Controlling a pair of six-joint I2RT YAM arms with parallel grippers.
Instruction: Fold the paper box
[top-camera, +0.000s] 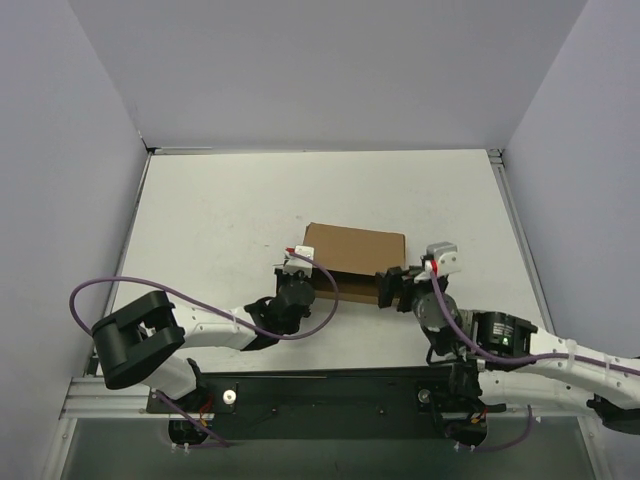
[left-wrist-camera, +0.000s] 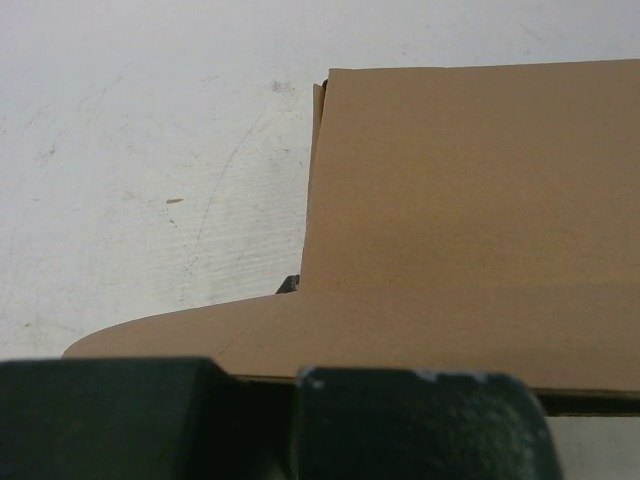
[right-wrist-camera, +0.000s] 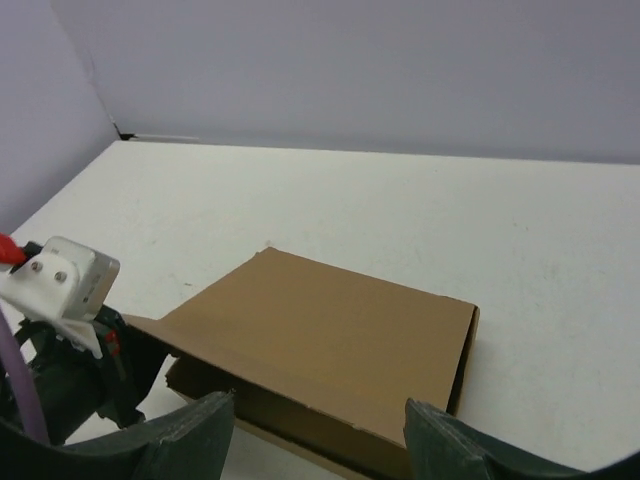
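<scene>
the paper box (top-camera: 355, 248) sits in the middle of the worktop (top-camera: 220, 200) and is nearly shut. its lid (right-wrist-camera: 330, 325) lies over the body, but the front edge stands a little proud and a rounded tab (left-wrist-camera: 170, 338) sticks out at the near left corner. the right pincer (top-camera: 392, 288) is spread wide at the near right corner, holding nothing. the left pincer (top-camera: 300, 275) is pressed up against the near left corner. i cannot tell whether it grips the card, because its wrist view is too close to show it.

the step looks like tucking the front in. it would be best to steady the lid from one side, guide the tab inside the wall first, then press evenly along the front. that way the card bends on its crease and the box doesn't slide away.
</scene>
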